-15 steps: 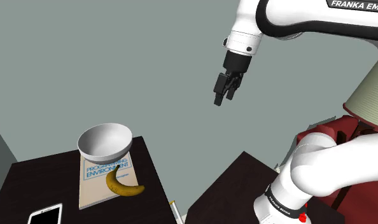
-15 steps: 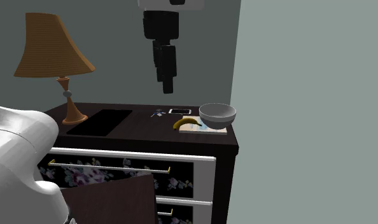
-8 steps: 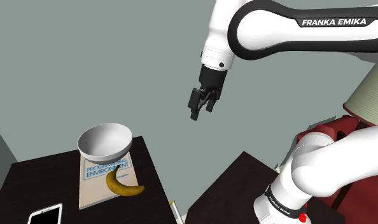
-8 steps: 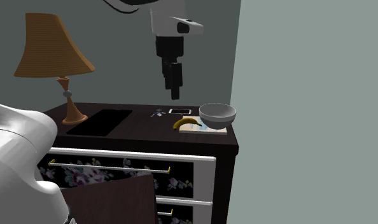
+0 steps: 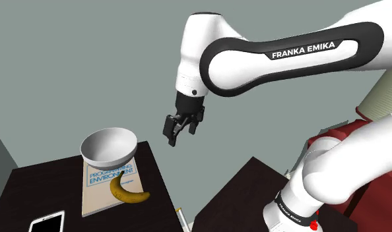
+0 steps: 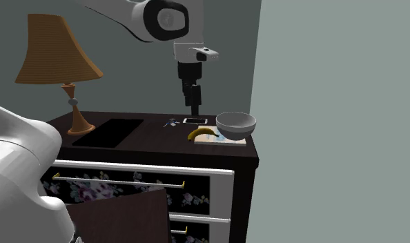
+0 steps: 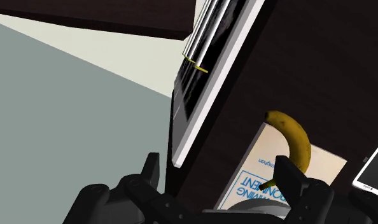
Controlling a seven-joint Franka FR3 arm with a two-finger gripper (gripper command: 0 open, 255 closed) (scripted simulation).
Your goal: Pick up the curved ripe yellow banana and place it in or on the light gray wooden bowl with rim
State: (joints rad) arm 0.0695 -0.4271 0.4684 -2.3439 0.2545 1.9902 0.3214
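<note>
Jaws hang parted and empty, high beside the bowl (image 5: 107,157); the banana (image 5: 127,193) lies just beside that bowl.

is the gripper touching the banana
Apart. The shoulder view shows the open gripper in mid-air, well above and to the right of the banana, which lies on the book.

Grey-green walls (image 6: 321,83) met in a corner behind a dark dresser (image 6: 162,146) with floral drawers (image 6: 197,195). A lamp (image 6: 57,55) with an orange shade stood on its top, at the second exterior view's left.
</note>
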